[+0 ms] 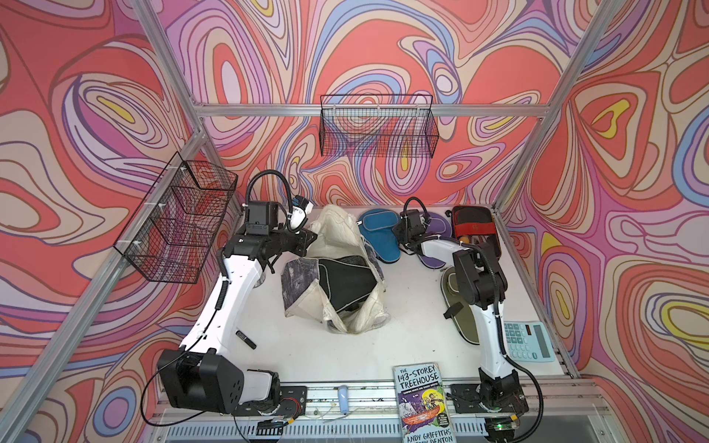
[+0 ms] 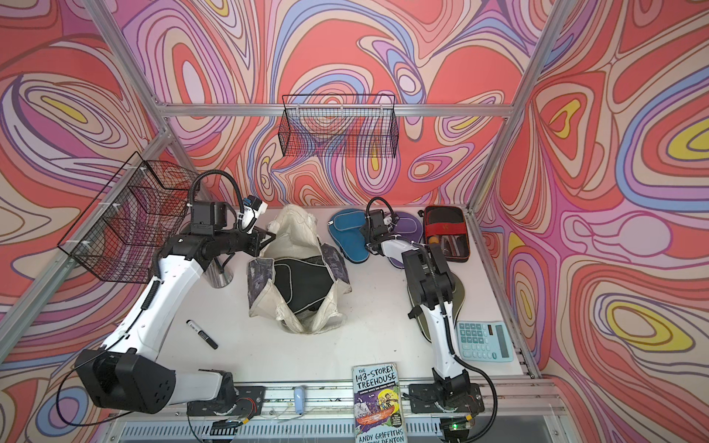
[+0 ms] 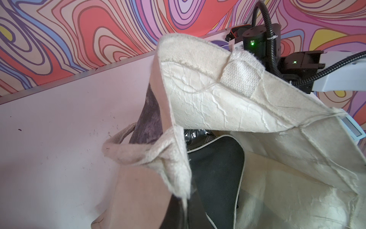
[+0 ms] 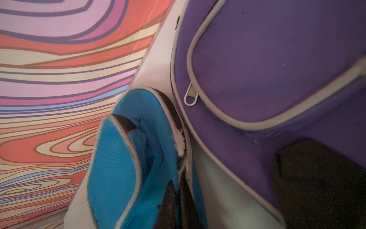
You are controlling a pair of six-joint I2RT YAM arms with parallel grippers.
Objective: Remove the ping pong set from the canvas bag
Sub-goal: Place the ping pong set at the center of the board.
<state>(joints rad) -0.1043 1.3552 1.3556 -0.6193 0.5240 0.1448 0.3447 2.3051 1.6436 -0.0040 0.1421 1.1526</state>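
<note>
The canvas bag (image 1: pixel 333 230) lies mid-table (image 1: pixel 345 353) with a paddle cover (image 1: pixel 345 284) inside; a case (image 1: pixel 474 226) occupies the back right corner.

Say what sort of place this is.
Likely a robot test cell: aluminium frame around a white table, swirl-printed backdrop on the walls, left arm and right arm mounted at the front edge.

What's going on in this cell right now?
Bag unpacking, partway. The left gripper is shut at the canvas bag's rim, apparently holding it open; a black cover is still inside. The right gripper is shut beside the blue cover; a grip isn't clear. The purple cover, olive cover and red-paddle case already lie on the table.
</note>
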